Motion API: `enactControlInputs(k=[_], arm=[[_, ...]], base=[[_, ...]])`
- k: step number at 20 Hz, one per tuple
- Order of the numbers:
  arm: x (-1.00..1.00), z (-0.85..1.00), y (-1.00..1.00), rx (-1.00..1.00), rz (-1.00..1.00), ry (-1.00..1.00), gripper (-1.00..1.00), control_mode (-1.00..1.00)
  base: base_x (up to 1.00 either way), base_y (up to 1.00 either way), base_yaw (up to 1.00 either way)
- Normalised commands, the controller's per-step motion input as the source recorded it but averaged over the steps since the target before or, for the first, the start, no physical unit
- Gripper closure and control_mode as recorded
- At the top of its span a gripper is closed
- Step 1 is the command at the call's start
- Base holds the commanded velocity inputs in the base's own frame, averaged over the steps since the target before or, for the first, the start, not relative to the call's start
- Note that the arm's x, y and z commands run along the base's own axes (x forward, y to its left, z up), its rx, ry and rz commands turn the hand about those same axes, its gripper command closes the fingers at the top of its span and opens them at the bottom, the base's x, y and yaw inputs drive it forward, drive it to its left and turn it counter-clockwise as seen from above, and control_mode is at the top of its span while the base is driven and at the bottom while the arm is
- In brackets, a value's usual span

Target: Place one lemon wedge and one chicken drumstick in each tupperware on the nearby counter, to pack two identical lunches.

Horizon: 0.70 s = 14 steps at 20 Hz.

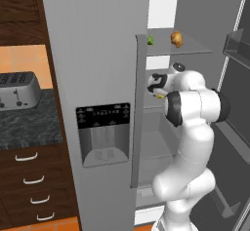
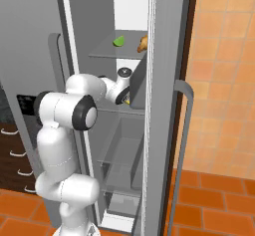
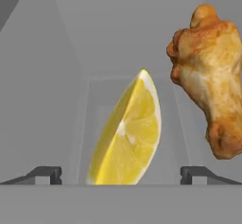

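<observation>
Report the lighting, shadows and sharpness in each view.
Hand view: yellow lemon wedge and chicken drumstick look soft-edged up close, under flat light with no cast shadows. Left base view: even light, fridge interior dim grey. Right base view: orange wall tiles bright, no glare.

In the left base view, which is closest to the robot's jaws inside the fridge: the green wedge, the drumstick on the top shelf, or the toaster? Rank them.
1. Green wedge, on the top shelf just above the open gripper.
2. Drumstick, same shelf, further right.
3. Toaster, far left on the counter.
</observation>
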Motion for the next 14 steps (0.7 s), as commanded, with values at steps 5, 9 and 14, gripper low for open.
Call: enactControlInputs(k=[5,9,14], arm=[[0.39,-0.32,-0.03,0.0,0.0,0.0,-1.0,-1.0],[0.18,-0.44,0.0,0.0,0.0,0.06,1.0,-1.0],[-0.24,-0.18,0.0,0.0,0.0,0.02,1.0,-1.0]], base=[[0.0,0.0,0.0],[0.0,0.0,0.0],[0.0,0.0,0.0]])
